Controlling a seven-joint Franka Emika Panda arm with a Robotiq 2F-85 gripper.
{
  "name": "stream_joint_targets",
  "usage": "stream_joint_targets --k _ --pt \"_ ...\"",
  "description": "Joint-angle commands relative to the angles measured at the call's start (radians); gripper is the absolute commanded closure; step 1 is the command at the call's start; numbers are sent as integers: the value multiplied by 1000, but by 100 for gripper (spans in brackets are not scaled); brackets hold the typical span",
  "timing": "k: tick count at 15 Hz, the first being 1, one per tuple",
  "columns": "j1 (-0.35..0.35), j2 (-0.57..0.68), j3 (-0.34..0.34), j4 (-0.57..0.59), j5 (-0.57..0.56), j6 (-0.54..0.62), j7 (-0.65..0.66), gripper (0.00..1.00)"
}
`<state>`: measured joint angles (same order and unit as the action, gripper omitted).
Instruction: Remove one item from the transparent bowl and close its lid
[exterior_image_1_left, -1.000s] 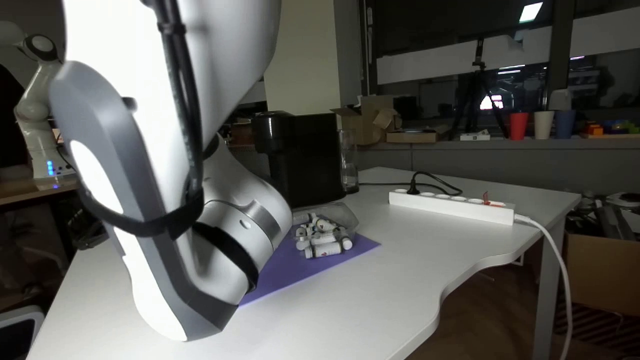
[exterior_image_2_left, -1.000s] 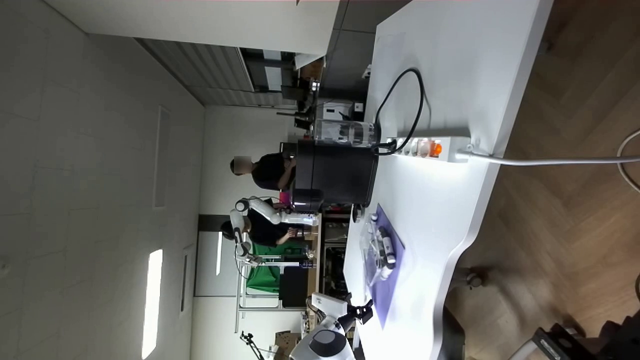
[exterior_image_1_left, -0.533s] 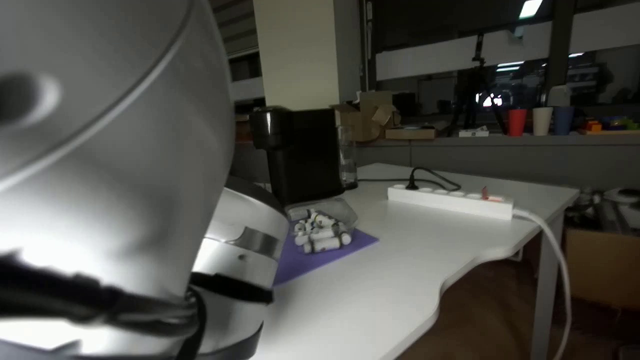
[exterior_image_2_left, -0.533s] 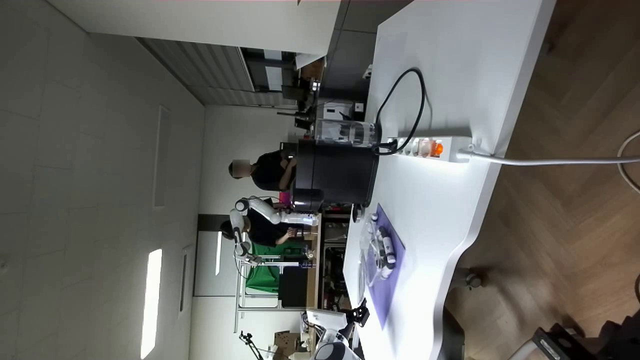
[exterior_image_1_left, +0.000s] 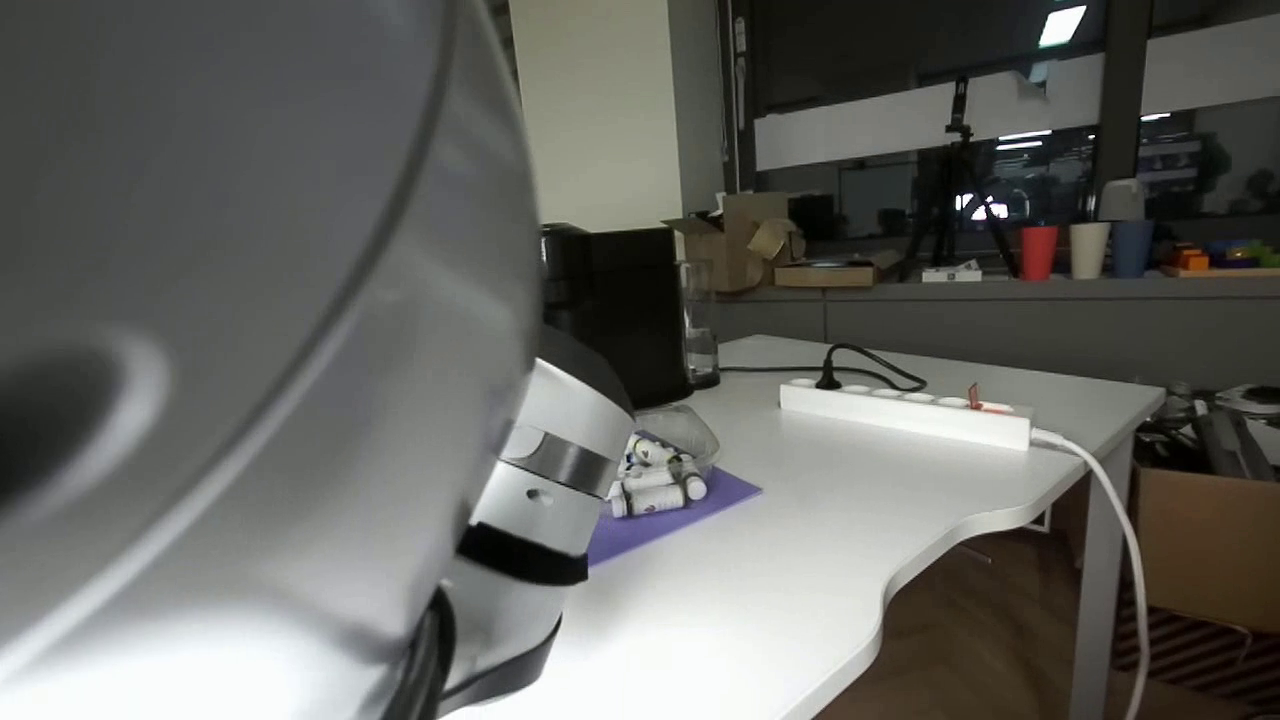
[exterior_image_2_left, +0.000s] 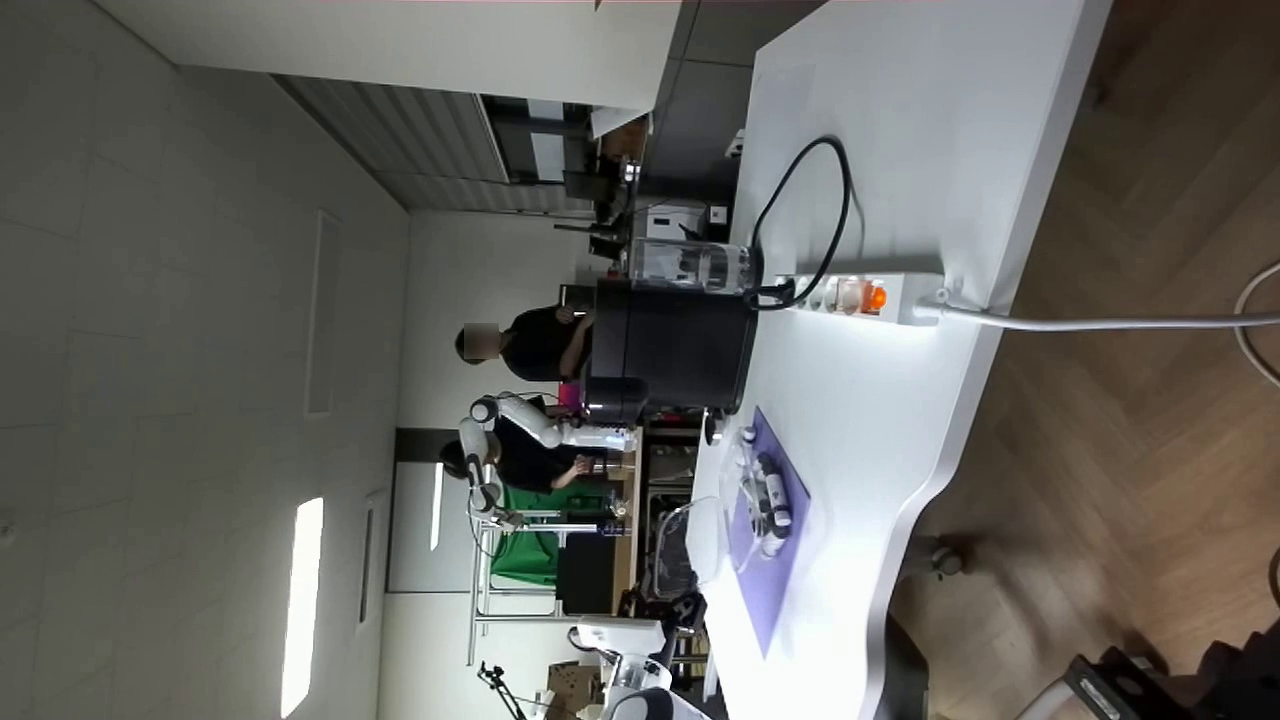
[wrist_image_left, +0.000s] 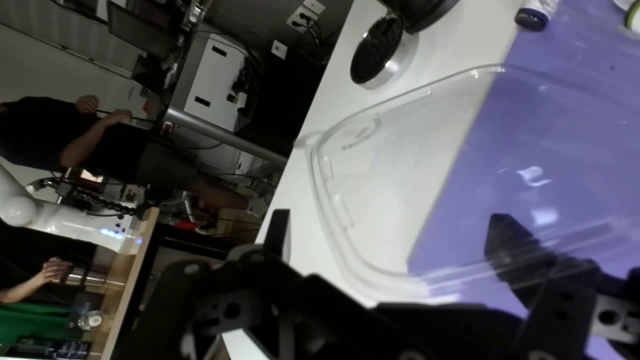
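The transparent bowl sits on the purple mat with several small white bottles in it. It also shows in the sideways exterior view. Its clear lid is raised and tilted beside it, towards the gripper. The lid fills much of the wrist view. My gripper is open, its fingers wide apart. The lid's rounded corner lies between them; the right finger shows through the clear plastic. Whether a finger touches the lid I cannot tell. The gripper is hidden behind the arm in an exterior view.
A black machine stands behind the bowl, with a clear cylinder beside it. A white power strip with cables lies on the white table. A round dark-topped metal thing stands near the mat.
The gripper has risen from the table and the lid has tilted upward with it. The arm has swung across, covering part of the bowl in an exterior view. The bottles have not moved.
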<state>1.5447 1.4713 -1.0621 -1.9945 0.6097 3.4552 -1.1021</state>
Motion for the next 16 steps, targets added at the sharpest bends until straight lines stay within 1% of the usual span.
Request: stream_joint_targets --k 1,4,8,12,14,16 --pt "86 -1 -52 -81 110 0 -58 0" --pt "120 -4 -89 -119 193 0 -104 0" --pt "136 -7 -110 -173 247 -1 -106 0" --pt "131 -20 -122 -240 256 -2 -81 0" --pt "136 -57 -123 -286 247 -2 -84 0" --pt "139 -124 -117 -336 218 -2 -92 0"
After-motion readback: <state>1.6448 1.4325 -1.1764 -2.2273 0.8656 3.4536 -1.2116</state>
